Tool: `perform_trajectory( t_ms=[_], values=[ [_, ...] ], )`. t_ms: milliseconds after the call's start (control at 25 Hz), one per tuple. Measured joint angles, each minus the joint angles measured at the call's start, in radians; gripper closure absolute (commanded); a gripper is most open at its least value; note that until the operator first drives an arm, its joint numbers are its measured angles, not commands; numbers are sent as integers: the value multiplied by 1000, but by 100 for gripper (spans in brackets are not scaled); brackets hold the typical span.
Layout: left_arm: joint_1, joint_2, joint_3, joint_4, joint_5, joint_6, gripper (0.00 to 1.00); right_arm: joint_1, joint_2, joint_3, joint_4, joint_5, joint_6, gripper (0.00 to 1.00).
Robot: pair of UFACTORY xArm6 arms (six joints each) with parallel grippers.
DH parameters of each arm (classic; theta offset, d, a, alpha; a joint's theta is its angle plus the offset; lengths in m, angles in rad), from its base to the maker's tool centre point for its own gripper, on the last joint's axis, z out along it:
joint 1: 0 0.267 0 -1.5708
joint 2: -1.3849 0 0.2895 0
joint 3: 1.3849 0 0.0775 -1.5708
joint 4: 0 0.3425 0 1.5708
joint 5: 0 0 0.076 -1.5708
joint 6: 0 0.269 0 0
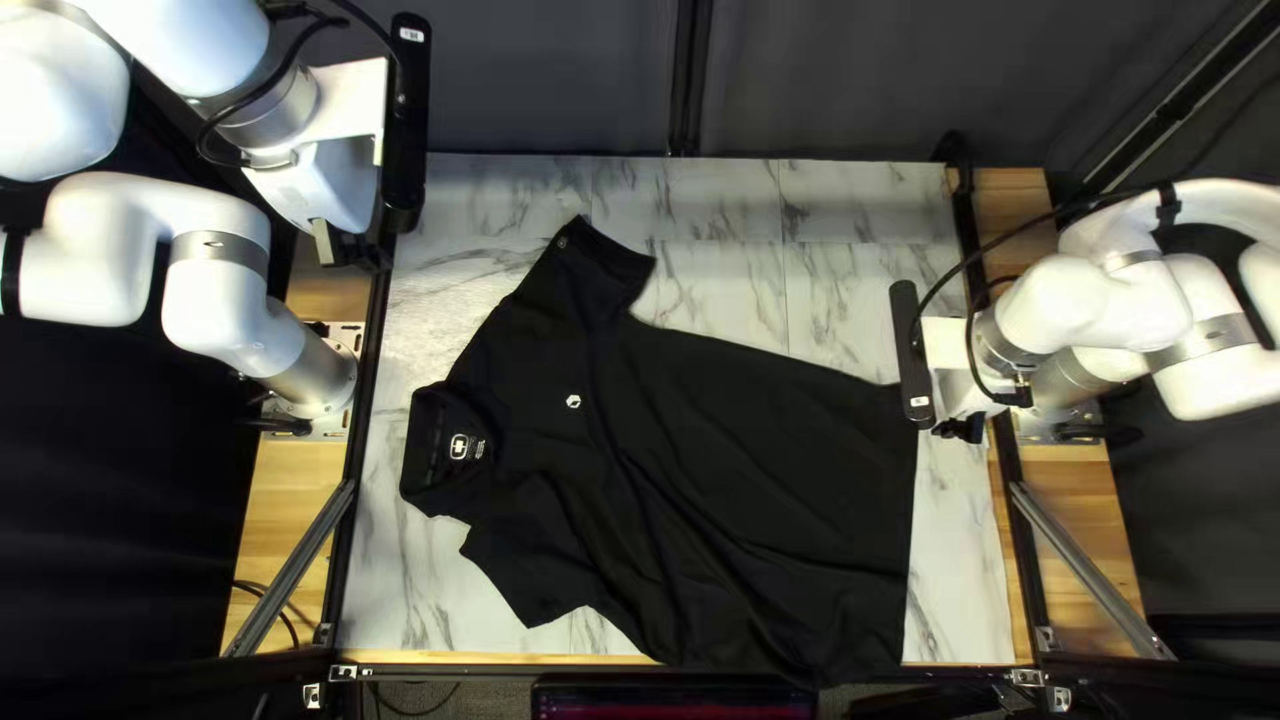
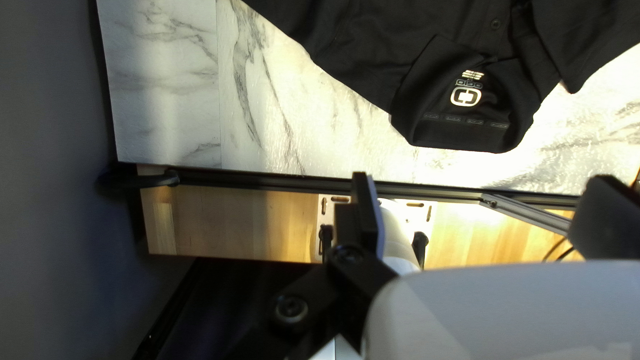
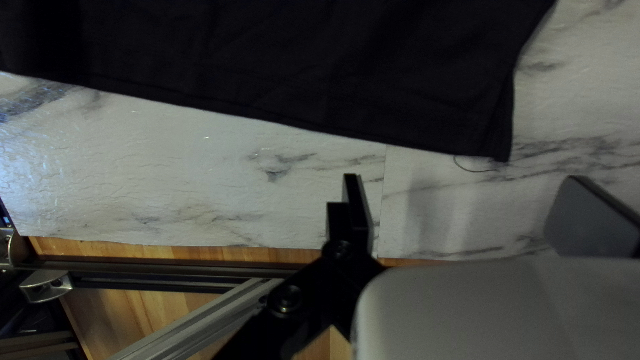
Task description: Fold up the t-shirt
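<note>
"What's on the table (image 1: 720, 200)?"

"The black shirt (image 1: 787, 454), spread out: collar to the left, hem to the right, its near side lapping over the table's near edge."

"The sleeves?"

"One (image 1: 607, 267) points far, the other (image 1: 534, 574) near and left."

"Left gripper (image 1: 343, 248)?"

"Above the table's left edge, on the far side, apart from the shirt. Fingers wide, nothing between them."

"And the right gripper (image 1: 963, 427)?"

"Near the table's right edge, just right of the hem. Fingers wide too, nothing held."

"Smaller things?"

"The collar (image 1: 427, 460), with a pale label (image 1: 460, 447) inside, then a small white logo (image 1: 574, 402) on the chest."
</note>
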Motion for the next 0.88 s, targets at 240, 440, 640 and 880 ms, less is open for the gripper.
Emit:
perform_trajectory(
  t_ms=[240, 440, 640, 880],
  values=[
    [0, 0, 0, 0, 0, 0, 0, -65, 236, 23, 128, -248, -68, 0],
    [0, 0, 0, 0, 0, 0, 0, 28, 308, 52, 174, -377, 16, 0],
    [0, 0, 0, 0, 0, 0, 0, 59, 296, 68, 172, -410, 48, 0],
    [0, 0, 0, 0, 0, 0, 0, 62, 283, 89, 165, -411, 56, 0]
  ],
)
